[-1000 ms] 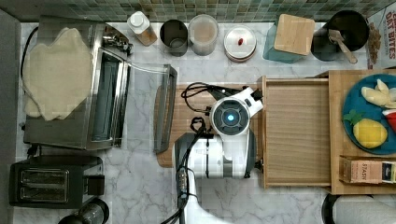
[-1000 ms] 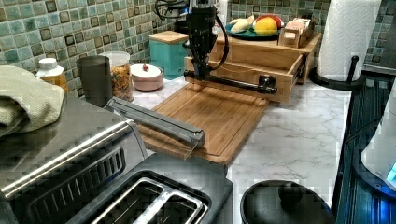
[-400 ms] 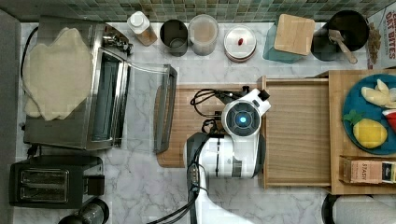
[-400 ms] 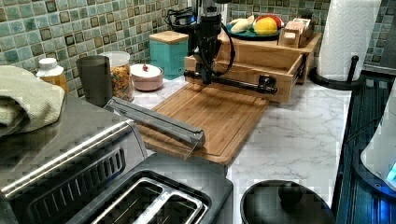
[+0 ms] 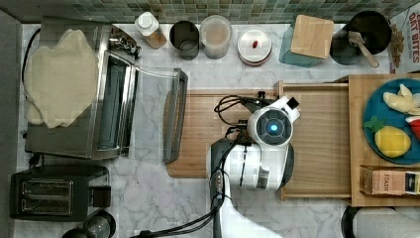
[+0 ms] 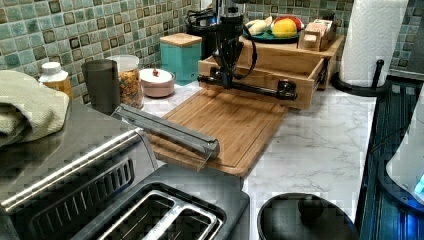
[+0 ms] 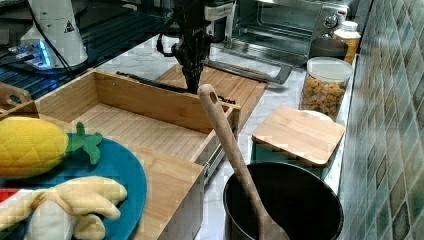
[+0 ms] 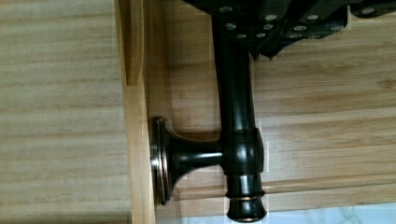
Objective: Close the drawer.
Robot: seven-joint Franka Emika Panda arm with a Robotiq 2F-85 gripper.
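The gripper, jaws unreadable, has moved toward the top view's right since the earlier frame, to the drawer's dark handle point(image 8: 237, 140) at centre frame.

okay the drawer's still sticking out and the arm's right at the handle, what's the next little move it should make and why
Probably a steady push on the drawer toward the top view's right, into its wooden cabinet. The drawer stands well open, its bare bottom showing, and the gripper sits at the dark bar handle on the front panel, over the cutting board, so it looks placed to press inward.
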